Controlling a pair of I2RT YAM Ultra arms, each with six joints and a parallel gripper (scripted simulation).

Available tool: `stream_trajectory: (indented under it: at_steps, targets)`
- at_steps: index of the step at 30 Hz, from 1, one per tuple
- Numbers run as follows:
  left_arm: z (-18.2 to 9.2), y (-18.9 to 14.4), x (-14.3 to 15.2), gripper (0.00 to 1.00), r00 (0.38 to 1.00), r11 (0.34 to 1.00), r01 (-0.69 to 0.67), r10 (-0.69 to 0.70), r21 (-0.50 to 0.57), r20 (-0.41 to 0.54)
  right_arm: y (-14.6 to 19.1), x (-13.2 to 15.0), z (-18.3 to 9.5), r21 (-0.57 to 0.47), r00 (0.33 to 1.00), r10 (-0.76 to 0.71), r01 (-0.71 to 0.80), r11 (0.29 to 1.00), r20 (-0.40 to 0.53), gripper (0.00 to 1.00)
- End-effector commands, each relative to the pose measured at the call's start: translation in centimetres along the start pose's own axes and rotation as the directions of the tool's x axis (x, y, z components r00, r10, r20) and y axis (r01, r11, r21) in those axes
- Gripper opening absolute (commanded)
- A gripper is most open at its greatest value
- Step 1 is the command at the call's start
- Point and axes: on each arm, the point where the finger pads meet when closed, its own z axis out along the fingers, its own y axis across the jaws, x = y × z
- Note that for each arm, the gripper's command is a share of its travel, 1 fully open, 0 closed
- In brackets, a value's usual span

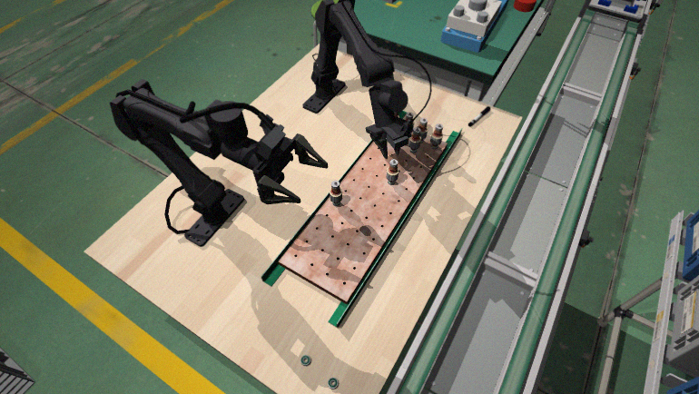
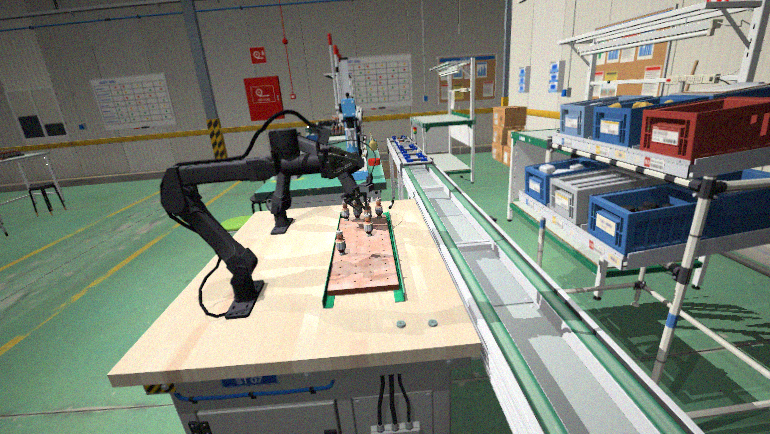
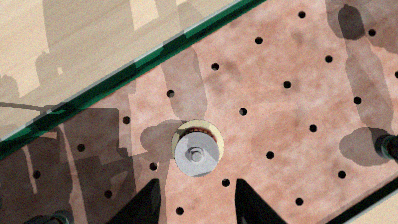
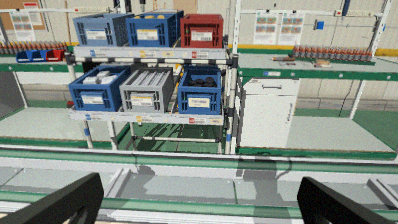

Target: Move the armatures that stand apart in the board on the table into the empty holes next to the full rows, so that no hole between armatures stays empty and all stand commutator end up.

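Observation:
The copper-coloured board lies between green rails. Several armatures stand close together at its far end, one at the rail-side corner; my left arm partly hides this group. One lone armature stands upright mid-board, a second nearer the rail on the arms' side. My left gripper is partly open and empty above the board, the first lone armature just ahead of its fingertips in the left wrist view. My right gripper is wide open and empty, beside the board.
Green rails run along both long sides. A black pen lies beyond the far end. Two small rings, one and another, lie near the front. A conveyor runs along the table.

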Motion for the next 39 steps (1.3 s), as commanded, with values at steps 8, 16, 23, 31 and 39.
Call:
stream_trajectory:
  at_steps: [8,16,23,31,39]
  targets:
    - [1.4,0.8,-0.9,0.38,0.999,1.0,0.007,-0.007,-0.015,0.04,-0.2,-2.5,-0.8,0.011,0.999,0.01,-0.011,1.0,0.051,1.0]
    - [1.6,0.8,-1.4,0.38,0.998,1.0,0.007,-0.006,-0.014,0.058,-0.2,-2.5,-0.8,0.011,0.999,0.01,-0.011,1.0,0.051,1.0]
    - [3.0,0.8,-1.2,0.38,0.999,1.0,0.007,-0.006,-0.014,0.048,-0.2,-2.5,-0.8,0.011,0.999,0.01,-0.011,1.0,0.051,1.0]
    - [0.4,0.7,-3.3,0.38,0.994,1.0,0.005,-0.004,-0.012,0.11,-0.2,-2.5,-0.8,0.011,0.999,0.01,-0.011,1.0,0.051,1.0]
    - [0.3,0.5,-3.3,0.38,0.994,1.0,0.004,-0.003,-0.011,0.113,-0.2,-2.5,-0.8,0.011,0.999,0.01,-0.011,1.0,0.051,1.0]
